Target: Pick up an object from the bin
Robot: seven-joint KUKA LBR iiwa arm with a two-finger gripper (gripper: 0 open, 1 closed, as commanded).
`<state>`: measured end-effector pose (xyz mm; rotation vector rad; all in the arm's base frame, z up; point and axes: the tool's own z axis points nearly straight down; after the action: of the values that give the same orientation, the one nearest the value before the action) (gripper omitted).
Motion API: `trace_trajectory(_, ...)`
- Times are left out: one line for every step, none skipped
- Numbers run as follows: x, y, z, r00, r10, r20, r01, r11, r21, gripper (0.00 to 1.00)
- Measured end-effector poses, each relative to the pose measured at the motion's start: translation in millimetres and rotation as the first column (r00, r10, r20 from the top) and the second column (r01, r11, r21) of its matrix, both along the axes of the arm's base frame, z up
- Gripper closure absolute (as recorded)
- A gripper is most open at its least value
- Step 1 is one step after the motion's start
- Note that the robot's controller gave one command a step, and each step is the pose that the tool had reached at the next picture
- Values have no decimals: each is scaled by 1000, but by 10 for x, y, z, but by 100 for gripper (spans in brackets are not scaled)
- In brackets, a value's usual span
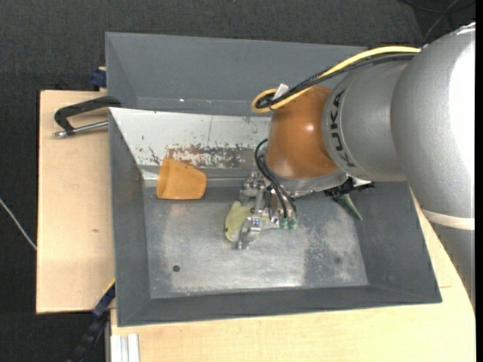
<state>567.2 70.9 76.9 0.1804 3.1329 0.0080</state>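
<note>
Jaw spread: couldn't tell. Gripper (249, 227) sat beside pale yellow-green lump (235, 220) at its 8 o'clock. Likely grasping step; next needed secure hold, lift.

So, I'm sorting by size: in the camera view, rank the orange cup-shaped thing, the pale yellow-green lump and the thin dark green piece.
1. Orange cup-shaped thing, clearly largest.
2. Pale yellow-green lump, partly behind the gripper.
3. Thin dark green piece; the arm hides part, so second and third are unsure.
</note>
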Motion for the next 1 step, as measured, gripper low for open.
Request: trace_trajectory(8,-53,28,1000,-7,2,7,1000,-3,100)
